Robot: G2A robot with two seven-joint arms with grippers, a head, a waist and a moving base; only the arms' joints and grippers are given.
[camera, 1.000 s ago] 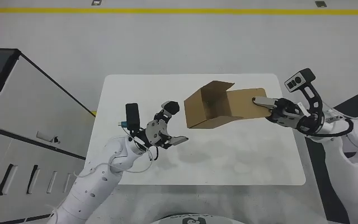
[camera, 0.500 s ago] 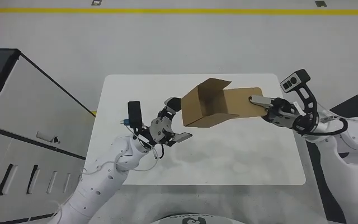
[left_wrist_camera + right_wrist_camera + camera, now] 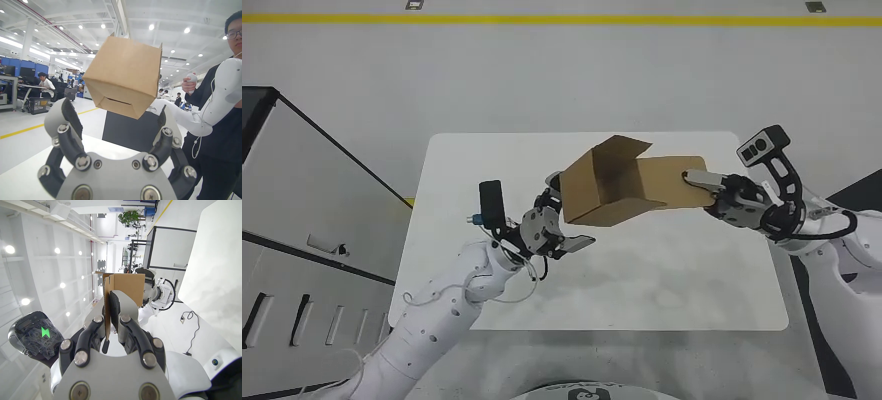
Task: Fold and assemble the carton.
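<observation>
Cardboard, plain brown and corrugated: the carton [image 3: 627, 185] hangs in the air over the far half of the white table [image 3: 642, 290], tilted, already squared into a box. From above, its upper end gapes open with one flap standing up at the far edge. In the left wrist view the lower end [image 3: 121, 106] is folded shut, with a thin slot showing where the flaps meet. The right gripper [image 3: 697, 183] is clamped on a panel at the carton's right end, its pads [image 3: 114, 306] pressed flat on the cardboard edge. The left gripper [image 3: 564, 217] sits just below the carton's left corner, fingers spread wide and holding nothing; I cannot tell whether it touches.
</observation>
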